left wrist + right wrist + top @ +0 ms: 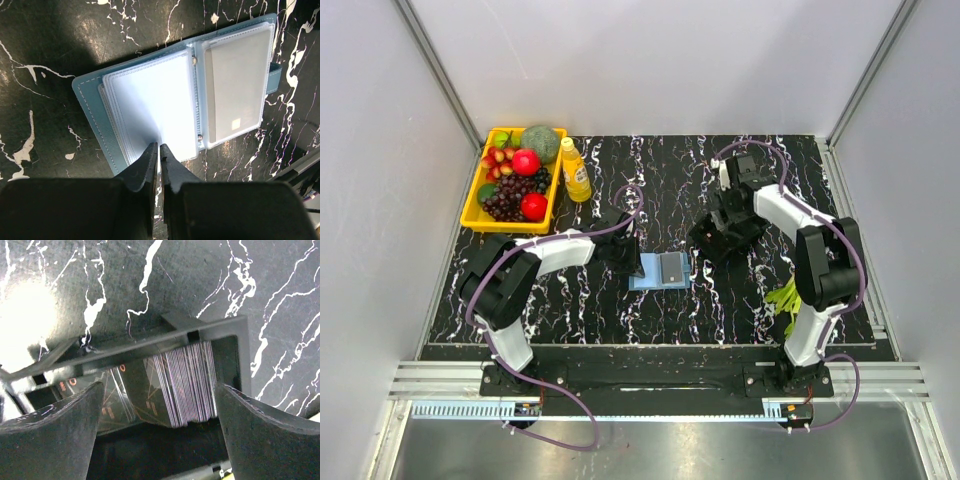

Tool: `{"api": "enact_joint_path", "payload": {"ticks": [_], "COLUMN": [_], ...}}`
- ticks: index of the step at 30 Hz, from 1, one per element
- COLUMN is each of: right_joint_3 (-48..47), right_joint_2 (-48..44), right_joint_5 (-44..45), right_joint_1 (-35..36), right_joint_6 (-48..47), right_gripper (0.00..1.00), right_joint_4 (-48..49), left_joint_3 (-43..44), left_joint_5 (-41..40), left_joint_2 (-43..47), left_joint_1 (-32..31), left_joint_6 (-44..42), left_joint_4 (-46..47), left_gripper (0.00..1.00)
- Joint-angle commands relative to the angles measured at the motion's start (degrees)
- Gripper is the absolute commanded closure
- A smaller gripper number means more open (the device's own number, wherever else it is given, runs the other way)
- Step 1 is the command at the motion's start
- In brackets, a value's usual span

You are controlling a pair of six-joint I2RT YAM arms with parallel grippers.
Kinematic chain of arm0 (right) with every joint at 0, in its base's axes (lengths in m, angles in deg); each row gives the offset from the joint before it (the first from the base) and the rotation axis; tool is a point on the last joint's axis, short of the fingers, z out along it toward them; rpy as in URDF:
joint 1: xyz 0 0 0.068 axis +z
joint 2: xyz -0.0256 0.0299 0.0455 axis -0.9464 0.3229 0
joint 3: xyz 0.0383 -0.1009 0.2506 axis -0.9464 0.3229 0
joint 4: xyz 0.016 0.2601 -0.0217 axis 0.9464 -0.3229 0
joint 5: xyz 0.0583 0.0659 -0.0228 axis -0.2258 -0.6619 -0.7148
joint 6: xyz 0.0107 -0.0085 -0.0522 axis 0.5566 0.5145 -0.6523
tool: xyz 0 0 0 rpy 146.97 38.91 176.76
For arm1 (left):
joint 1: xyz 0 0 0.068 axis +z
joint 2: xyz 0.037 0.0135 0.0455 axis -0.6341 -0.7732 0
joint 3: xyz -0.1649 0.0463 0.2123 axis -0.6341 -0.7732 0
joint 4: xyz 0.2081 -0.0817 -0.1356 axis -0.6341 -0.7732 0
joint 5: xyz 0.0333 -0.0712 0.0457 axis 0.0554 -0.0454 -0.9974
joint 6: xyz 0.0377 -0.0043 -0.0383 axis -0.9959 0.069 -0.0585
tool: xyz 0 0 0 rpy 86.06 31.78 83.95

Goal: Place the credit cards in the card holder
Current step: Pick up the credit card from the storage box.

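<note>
- Left fingers (159, 148) are together, with only a thin slit between them; their tips rest at the near edge of the wallet (150, 95). I cannot tell whether a clear sleeve is pinched between them.
- The wallet lies open and flat on the tabletop (45, 45), just ahead of the left fingers, with its clear sleeve pages facing up.
- One card (235, 90) sits in the sleeve on the page ahead and to the right of the left fingers; the page directly ahead of them looks blank.
- Right fingers (159, 390) are spread wide apart and hold nothing.
- A card stack (187, 382) stands on edge between the right fingers, nearer the right one, inside a black frame (150, 342).
- Seen from above, the wallet (660, 272) lies between the left fingers (628, 258) and the right fingers (715, 240), touching the left pair and apart from the right.
</note>
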Motion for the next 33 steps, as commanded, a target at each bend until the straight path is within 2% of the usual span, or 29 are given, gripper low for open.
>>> {"api": "enact_joint_path", "payload": {"ticks": [1,6,11,14,19,20,27,31,33], "right_joint_3": [0.0,0.2,0.3,0.3,0.2,0.2,-0.1,-0.2,-0.1], "right_joint_2": [3.0,6.0,7.1,7.5,8.4,8.4,6.9,5.6,5.1], "right_joint_5": [7.2,11.8,12.1,11.1,11.6,11.6,14.4,15.8,15.0], "right_joint_1": [2.2,2.8,2.9,2.9,3.2,3.2,3.3,3.3,3.3], "right_joint_6": [-1.0,-1.4,-1.6,-0.9,-0.9,-0.8,-0.3,-0.3,-0.6], "right_gripper": [0.04,0.04,0.14,0.27,0.55,0.56,0.55,0.49,0.50], "right_joint_4": [4.9,7.0,6.8,7.0,6.4,6.4,6.3,6.8,6.8], "left_joint_3": [1.8,2.0,1.8,1.7,1.6,1.5,1.0,1.0,1.0], "left_joint_5": [1.4,0.9,0.9,0.9,1.2,1.3,1.0,1.3,1.3], "left_joint_2": [-0.9,-0.9,-1.3,-1.4,-1.6,-1.6,-1.3,-1.4,-1.4], "left_joint_1": [0.2,0.2,0.3,0.3,0.3,0.4,0.5,0.5,0.5], "left_joint_6": [-0.9,-1.3,-1.2,-1.2,-1.1,-1.1,-1.1,-1.1,-1.0], "left_joint_4": [1.1,0.6,0.7,1.0,1.1,1.1,1.2,1.3,1.2], "left_gripper": [0.90,0.90,0.90,0.90,0.90,0.90,0.90,0.91,0.91]}}
